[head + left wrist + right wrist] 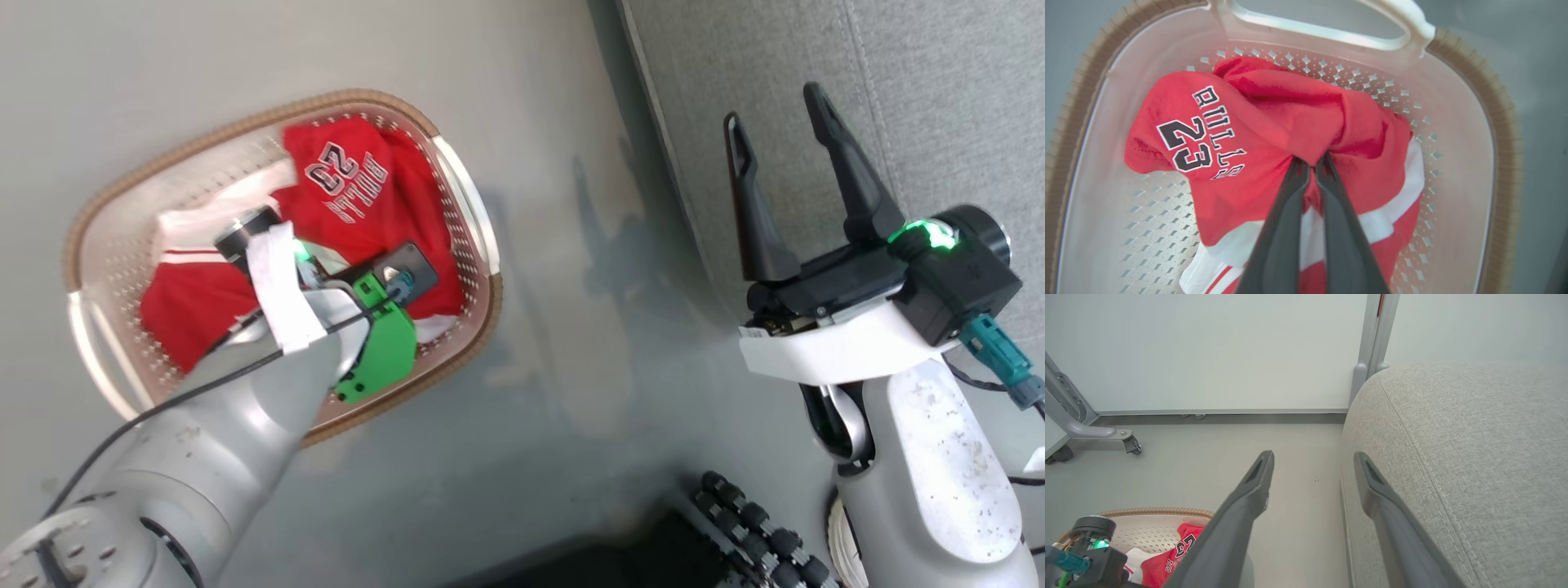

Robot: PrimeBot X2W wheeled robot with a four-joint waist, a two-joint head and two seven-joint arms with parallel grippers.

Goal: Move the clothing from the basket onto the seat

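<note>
okay, grasp step: my left claw (1312, 160) pinches the red bulls 23 garment (1249, 134) inside the basket (1457, 134) around it; next i'd lift clear, toward the seat (1474, 457).

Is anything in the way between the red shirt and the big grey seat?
Only the basket wall, which the clothing must clear. Nothing visible stands on the floor between; the open right gripper hangs by the seat edge.

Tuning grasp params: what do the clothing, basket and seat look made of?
Clothing: soft red fabric, matte, folds and bunches freely; probably synthetic jersey.
Basket: rigid cream plastic, smooth, slight sheen, punched holes; its brown rim looks woven, likely moulded.
Seat: light-grey woven upholstery, matte, visible weave and stitched seam.
</note>
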